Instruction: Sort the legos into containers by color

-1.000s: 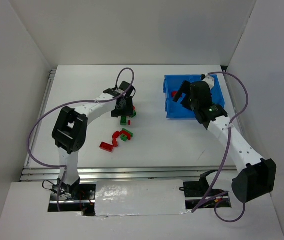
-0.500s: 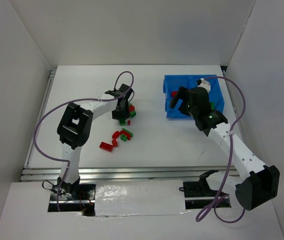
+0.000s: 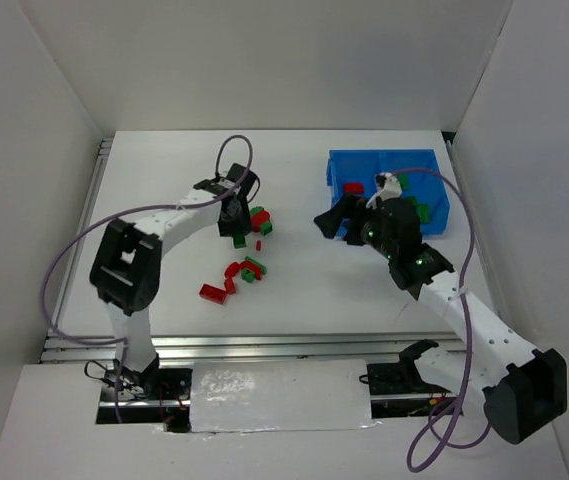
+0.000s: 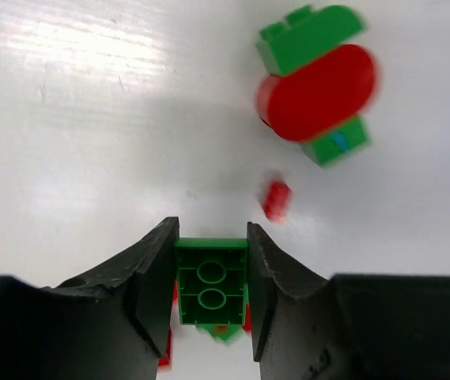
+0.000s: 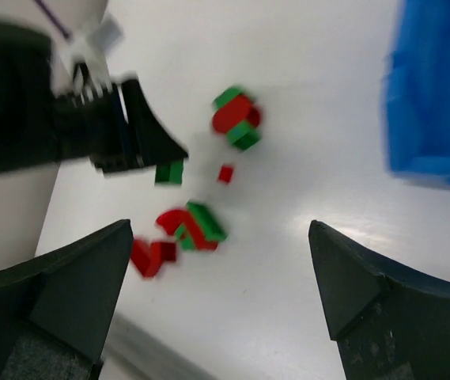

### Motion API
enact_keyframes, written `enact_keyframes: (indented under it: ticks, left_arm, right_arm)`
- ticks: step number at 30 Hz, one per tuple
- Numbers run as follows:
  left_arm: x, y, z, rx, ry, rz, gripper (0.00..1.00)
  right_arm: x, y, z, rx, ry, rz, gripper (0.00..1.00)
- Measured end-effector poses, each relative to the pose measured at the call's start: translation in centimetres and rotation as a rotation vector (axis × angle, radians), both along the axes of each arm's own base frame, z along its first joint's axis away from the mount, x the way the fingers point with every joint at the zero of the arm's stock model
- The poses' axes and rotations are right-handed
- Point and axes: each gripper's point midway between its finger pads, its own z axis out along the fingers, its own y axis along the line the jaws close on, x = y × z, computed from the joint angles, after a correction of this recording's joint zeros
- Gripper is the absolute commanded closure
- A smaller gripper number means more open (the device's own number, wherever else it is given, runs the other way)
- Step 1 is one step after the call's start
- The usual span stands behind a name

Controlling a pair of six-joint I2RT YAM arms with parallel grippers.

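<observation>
While the left claw (image 4: 211, 257) pinches a boxy green brick (image 4: 211, 294) over the glossy white tabletop (image 4: 90, 119), the right claw (image 5: 221, 237) gapes wide just beside the blue rectangular bin (image 3: 384, 158); small red and green legos (image 3: 236, 276) lie scattered nearby.

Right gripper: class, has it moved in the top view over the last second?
Yes. The right gripper has swung left, from over the bin to just off its left wall.

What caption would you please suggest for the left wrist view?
Left gripper holds a green brick; a red-and-green cluster lies beyond on the table.
</observation>
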Motion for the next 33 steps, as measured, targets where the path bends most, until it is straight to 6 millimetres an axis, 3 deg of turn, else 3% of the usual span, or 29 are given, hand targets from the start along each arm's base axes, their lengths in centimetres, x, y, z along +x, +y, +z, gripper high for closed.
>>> enact_keyframes:
  ticks: [4, 7, 10, 14, 19, 28, 29, 30, 31, 33]
  left_arm:
    - [-1.5, -1.3, 7.5, -0.222, -0.148, 0.039, 1.00]
    - [-3.1, -2.9, 12.7, -0.412, -0.257, 0.052, 1.00]
    - [-5.2, -4.5, 16.0, -0.549, -0.304, 0.045, 1.00]
    - [-6.5, -6.4, 17.3, -0.645, -0.292, 0.029, 1.00]
    - [-6.8, -7.1, 17.7, -0.684, -0.275, 0.025, 1.00]
    - [-7.3, -7.4, 17.2, -0.698, -0.250, 0.007, 1.00]
    - [-7.4, -7.5, 17.1, -0.698, -0.248, 0.006, 0.95]
    - [-7.4, -7.5, 17.1, -0.700, -0.246, 0.003, 0.87]
    - [-7.4, -7.4, 17.1, -0.696, -0.250, 0.002, 0.56]
    - [-7.4, -7.5, 17.2, -0.698, -0.254, -0.007, 0.03]
  right_arm:
    - [-3.3, 5.6, -2.7, 0.048, -0.009, 0.247, 0.01]
    - [-4.8, 9.2, -2.9, 0.064, -0.036, 0.363, 0.02]
    - [-5.4, 11.8, -2.4, 0.065, -0.075, 0.423, 0.03]
    - [-5.4, 14.0, -1.2, 0.072, -0.125, 0.441, 0.05]
    - [-4.3, 15.2, 0.6, 0.096, -0.179, 0.409, 0.12]
    - [-2.2, 16.4, -0.2, 0.091, -0.155, 0.367, 0.58]
    - [-2.1, 16.5, -0.4, 0.087, -0.152, 0.365, 0.79]
    - [-1.8, 16.3, -0.7, 0.082, -0.143, 0.345, 0.93]
    - [-1.8, 16.3, -0.7, 0.089, -0.136, 0.344, 1.00]
    - [-1.7, 16.2, -0.7, 0.093, -0.137, 0.333, 1.00]
